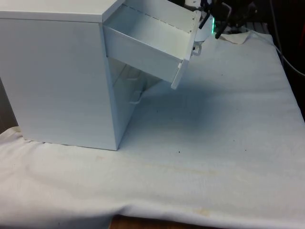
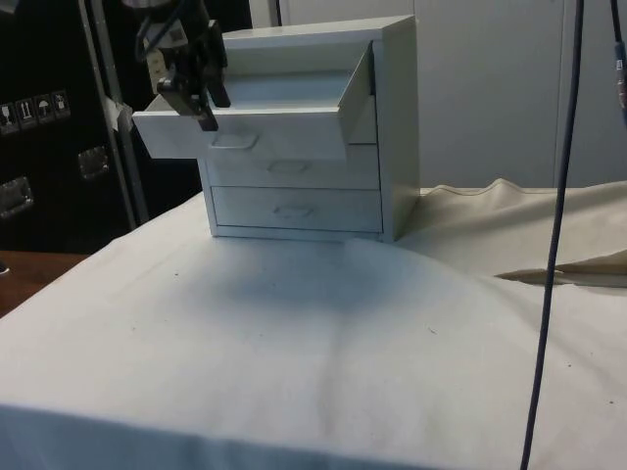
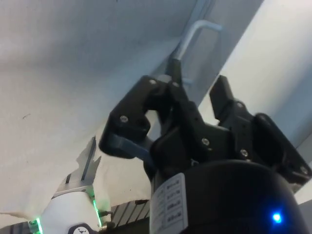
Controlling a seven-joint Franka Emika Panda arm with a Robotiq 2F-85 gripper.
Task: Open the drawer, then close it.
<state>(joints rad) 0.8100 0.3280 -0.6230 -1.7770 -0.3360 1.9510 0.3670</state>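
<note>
Now, on the front view's left stands a white chest point(image 1: 57, 76) on the desk point(image 1: 209, 143), which has a white cloth over it. It has three drawers, one above the other. The top drawer point(image 1: 147, 43) is pulled far out. It sticks out toward the front view's right and toward the robot. It looks empty inside, and it seems to tip down a bit at its front end.

Further right, the black hand point(image 1: 217, 21) is at the drawer's front. In the side view the hand point(image 2: 186, 83) is right at the front panel of the drawer point(image 2: 245, 122), above the small handle point(image 2: 233, 142). In the wrist view the hand point(image 3: 195, 105) has its fingers point(image 3: 131, 117) a small way apart, beside the thin bent handle point(image 3: 192, 39). The handle is not between them.

So the open part looks done. I think closing comes next. The drawer's long way runs from the hand straight back into the chest. The chest lies behind the drawer front, away from the hand. So the push should go straight along that line. A push from the side might jam the tipped drawer.
</note>
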